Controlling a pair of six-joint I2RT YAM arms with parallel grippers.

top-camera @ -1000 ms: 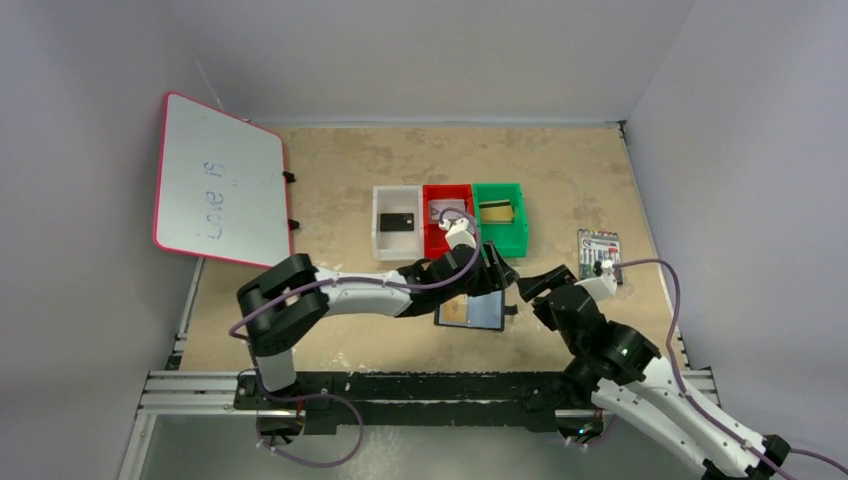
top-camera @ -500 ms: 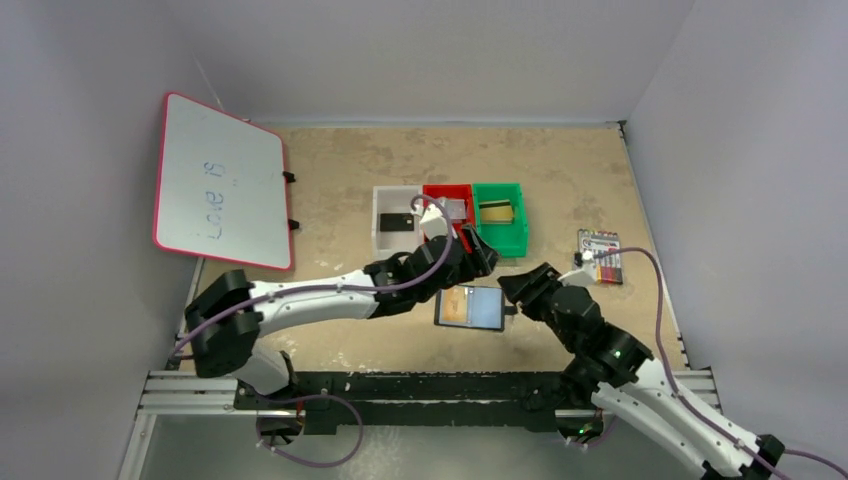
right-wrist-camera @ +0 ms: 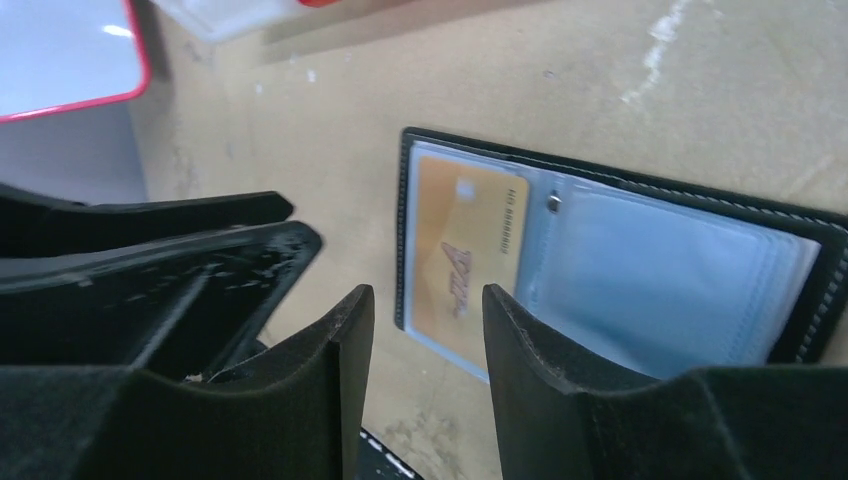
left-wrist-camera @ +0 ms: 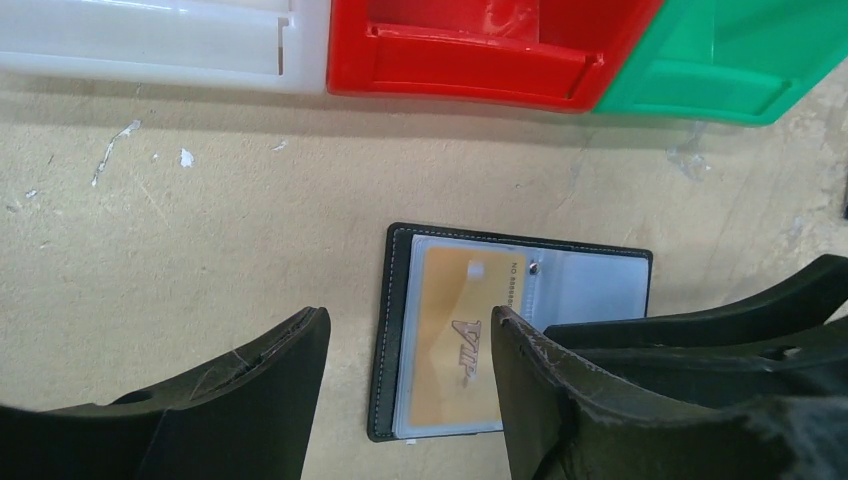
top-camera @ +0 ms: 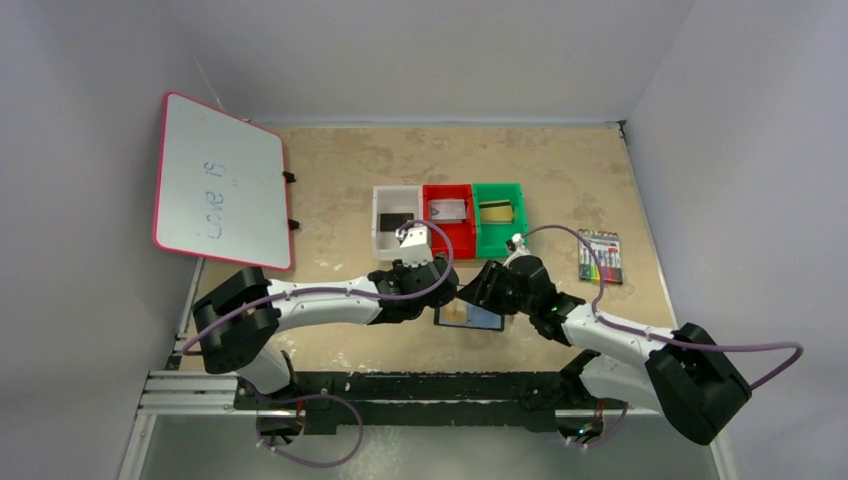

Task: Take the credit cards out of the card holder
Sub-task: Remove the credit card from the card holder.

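The black card holder [top-camera: 487,320] lies open on the table, grey-blue sleeves up, with a gold card [top-camera: 455,312] in its left sleeve. My left gripper [top-camera: 447,296] is open and empty over the holder's left edge. My right gripper [top-camera: 479,291] is open and empty right beside it. In the left wrist view the gold card [left-wrist-camera: 460,340] sits in the holder [left-wrist-camera: 600,290] between my left gripper's [left-wrist-camera: 410,340] open fingers. In the right wrist view my right gripper [right-wrist-camera: 428,300] hovers open by the gold card [right-wrist-camera: 465,262] in the holder [right-wrist-camera: 660,280]. A black card [top-camera: 395,221], a silver-grey card [top-camera: 448,210] and a gold-tan card [top-camera: 497,210] lie in the bins.
The white bin [top-camera: 381,240], red bin [top-camera: 433,240] and green bin [top-camera: 515,240] stand in a row just behind the holder. A pack of coloured markers [top-camera: 598,255] lies to the right. A red-framed whiteboard [top-camera: 220,182] leans at the far left.
My left gripper has drawn back from the red bin and come down to the holder's left side. My right gripper has swung left to the holder, now close beside the left one.
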